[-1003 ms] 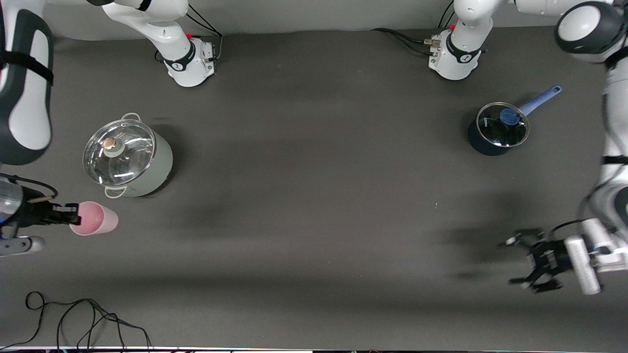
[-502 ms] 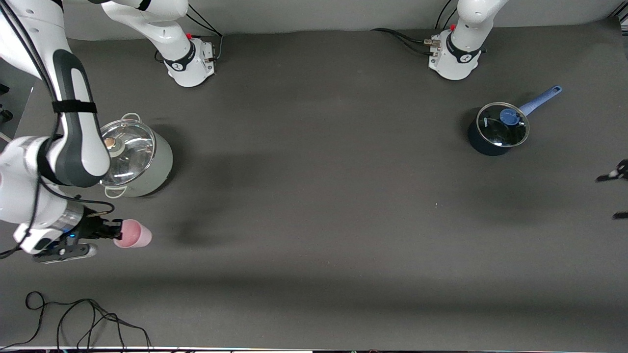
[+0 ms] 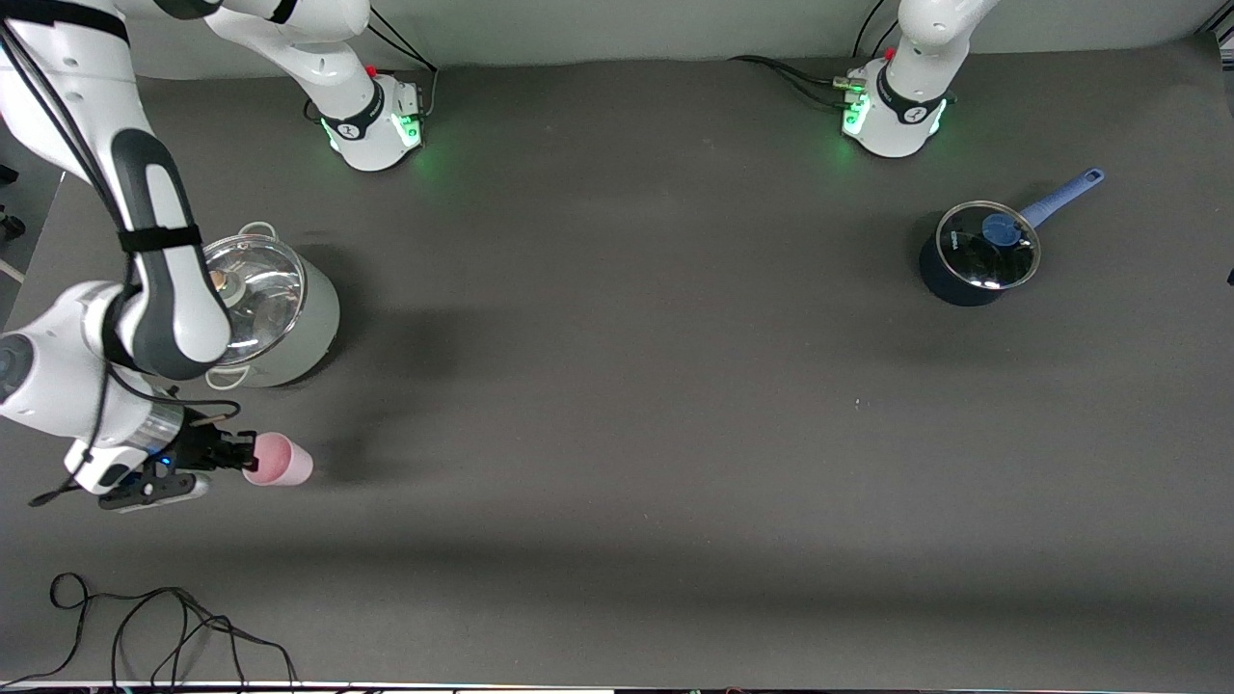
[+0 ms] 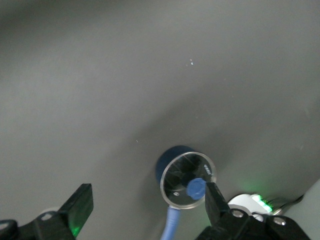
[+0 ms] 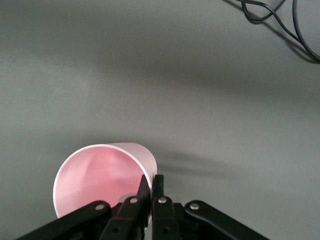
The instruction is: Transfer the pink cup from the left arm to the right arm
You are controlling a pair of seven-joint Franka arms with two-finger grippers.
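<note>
Nearest the front camera, a loose black cable (image 3: 164, 627) lies along the surface's (image 3: 617, 463) near edge at the right arm's end. Just above it, the right pincer (image 3: 234, 451) is clenched on the rim of the pink cup (image 3: 279, 460), its two fingers pinching the wall with one inside and one outside, as the right wrist view shows (image 5: 105, 177). The cup is tipped on its side with its mouth toward the pincer, over the surface near the right arm's end; whether it rests on the surface or hangs just clear of it I cannot tell.

Farther from the camera, just beside the right arm's forearm, stands a pale pot with a glass lid (image 3: 255, 304). Toward the left arm's end sits a dark blue saucepan (image 3: 979, 255) with a blue handle and a glass lid.

The left pincer (image 4: 145, 210) is out of the front view; its wrist view shows its fingers spread wide with nothing between them, high over the saucepan.

Judging by this, no handover is under way: the right arm has the cup and the left arm is empty and clear of it. What may remain is only for the right arm to carry or set the cup down, and for both arms to settle.
</note>
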